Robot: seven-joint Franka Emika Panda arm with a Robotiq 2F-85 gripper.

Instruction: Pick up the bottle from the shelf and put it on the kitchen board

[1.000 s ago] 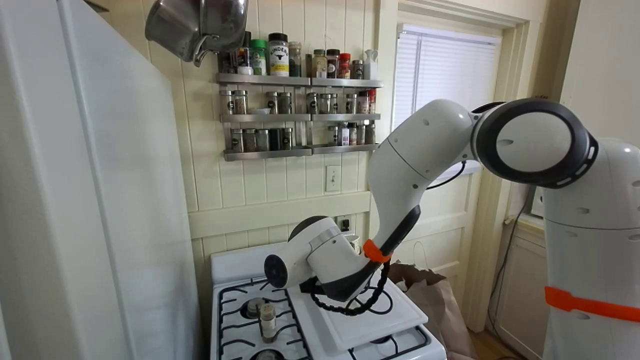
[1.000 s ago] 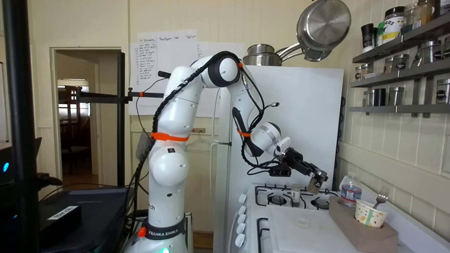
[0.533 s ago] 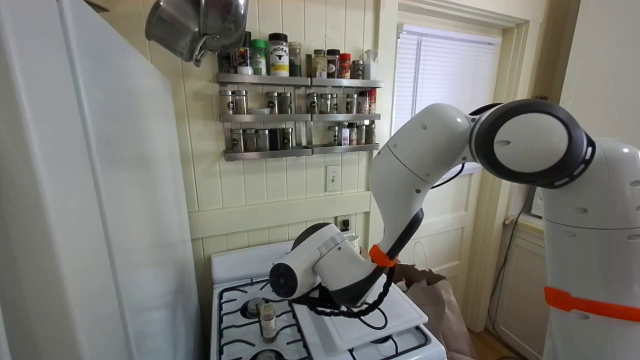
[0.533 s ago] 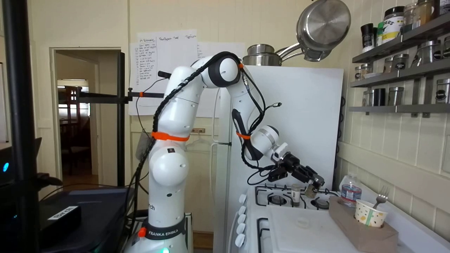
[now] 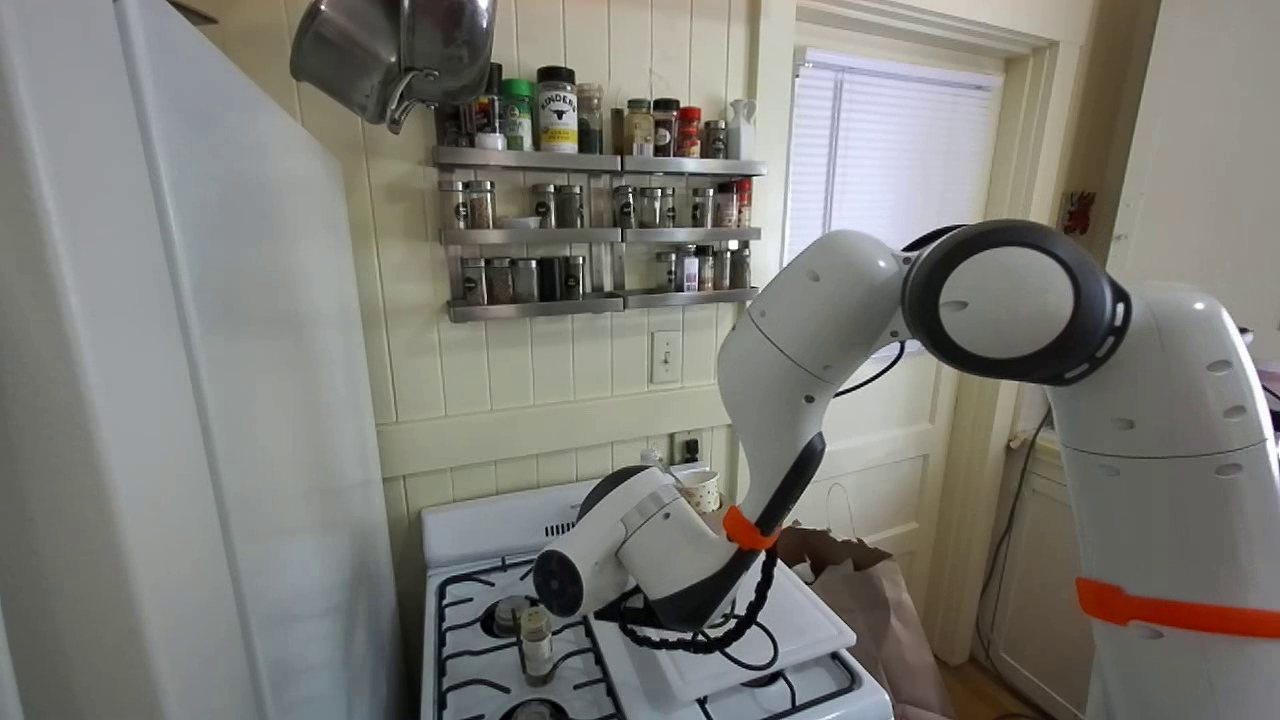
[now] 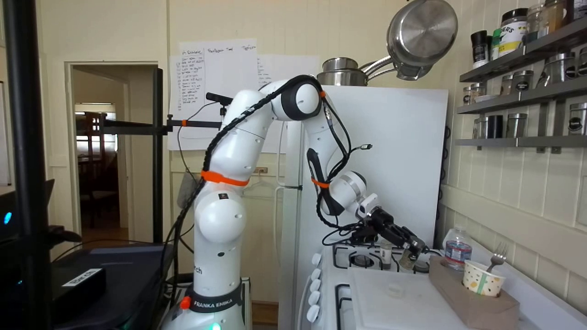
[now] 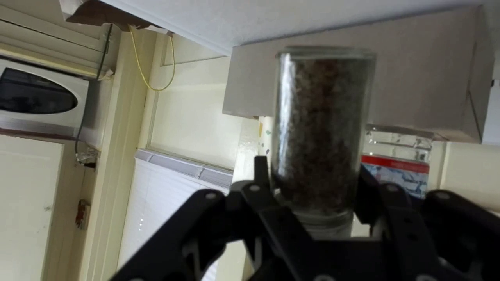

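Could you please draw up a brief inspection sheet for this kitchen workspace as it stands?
Surface: white gas stove, partly covered by a white cutting board.
Job's things: spice jar held tilted; contact below unclear. Wall-mounted spice rack, stocked.
Clutter: spice shaker standing on the stove; brown box, plastic water bottle, dotted paper cup with a fork in it.
Claw: closed on the spice jar.
Cables: black braided cable loops beneath the robot arm; a loose plug dangles beside it.
Surroundings: white refrigerator and brown paper bag near the stove; steel pans hanging overhead.
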